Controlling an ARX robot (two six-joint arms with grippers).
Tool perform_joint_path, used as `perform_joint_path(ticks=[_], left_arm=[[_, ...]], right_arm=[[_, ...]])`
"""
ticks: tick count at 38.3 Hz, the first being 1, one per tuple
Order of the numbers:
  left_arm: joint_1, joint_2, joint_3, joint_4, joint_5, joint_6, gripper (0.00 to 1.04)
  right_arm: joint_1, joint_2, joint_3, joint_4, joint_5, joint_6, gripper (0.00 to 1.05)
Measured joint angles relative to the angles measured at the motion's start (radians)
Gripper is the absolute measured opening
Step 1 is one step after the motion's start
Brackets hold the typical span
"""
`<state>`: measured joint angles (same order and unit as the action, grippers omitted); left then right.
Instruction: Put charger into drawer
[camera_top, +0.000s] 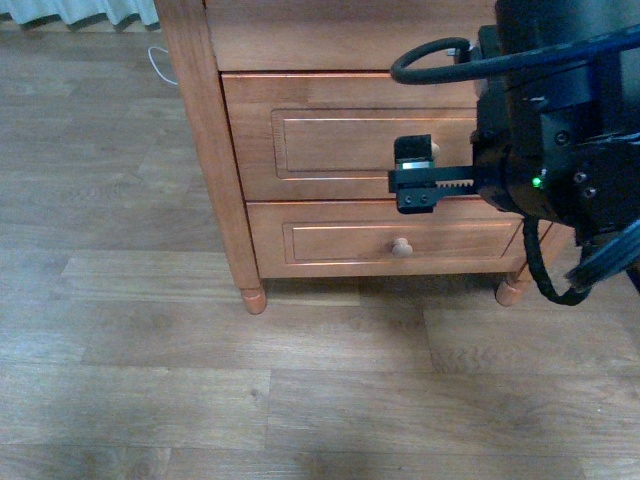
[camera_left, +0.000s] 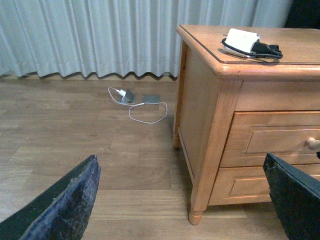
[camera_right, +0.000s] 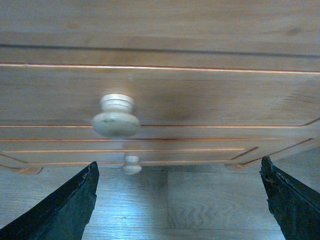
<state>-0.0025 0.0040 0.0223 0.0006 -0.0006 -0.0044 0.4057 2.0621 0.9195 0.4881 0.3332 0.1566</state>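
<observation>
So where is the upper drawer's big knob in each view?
Front: big knob peeks from behind the right hand, above the small knob.
Left wrist: big knob at the picture's edge, on the upper drawer.
Right wrist: big knob close up, above the small knob.
Shared: the lower drawer.

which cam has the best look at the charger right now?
Left wrist view: the charger lies on the cabinet top, white block and black cable both visible. Front and right wrist views show the drawer front, no charger.

Count of items on view.
One desk (camera_left: 200, 105); one charger (camera_left: 242, 40); two drawers: taller drawer (camera_top: 340, 135), shallower drawer (camera_top: 330, 240); two knobs: larger knob (camera_right: 116, 120), smaller knob (camera_top: 401, 246).
</observation>
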Motion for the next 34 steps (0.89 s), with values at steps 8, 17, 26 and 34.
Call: perform_joint_path(ticks=[8, 17, 26, 34], left_arm=[[0.000, 0.000, 0.000, 0.000, 0.000, 0.000, 0.98], [0.000, 0.000, 0.000, 0.000, 0.000, 0.000, 0.98], [0.000, 0.000, 0.000, 0.000, 0.000, 0.000, 0.98], [0.000, 0.000, 0.000, 0.000, 0.000, 0.000, 0.98]], right_arm=[[0.027, 0.056, 0.064, -0.002, 0.010, 0.006, 0.96], [0.031, 0.089, 0.117, -0.014, 0.010, 0.024, 0.96], [0.042, 0.099, 0.171, -0.028, 0.006, 0.035, 0.96], [0.045, 0.138, 0.195, -0.033, 0.010, 0.035, 0.96]])
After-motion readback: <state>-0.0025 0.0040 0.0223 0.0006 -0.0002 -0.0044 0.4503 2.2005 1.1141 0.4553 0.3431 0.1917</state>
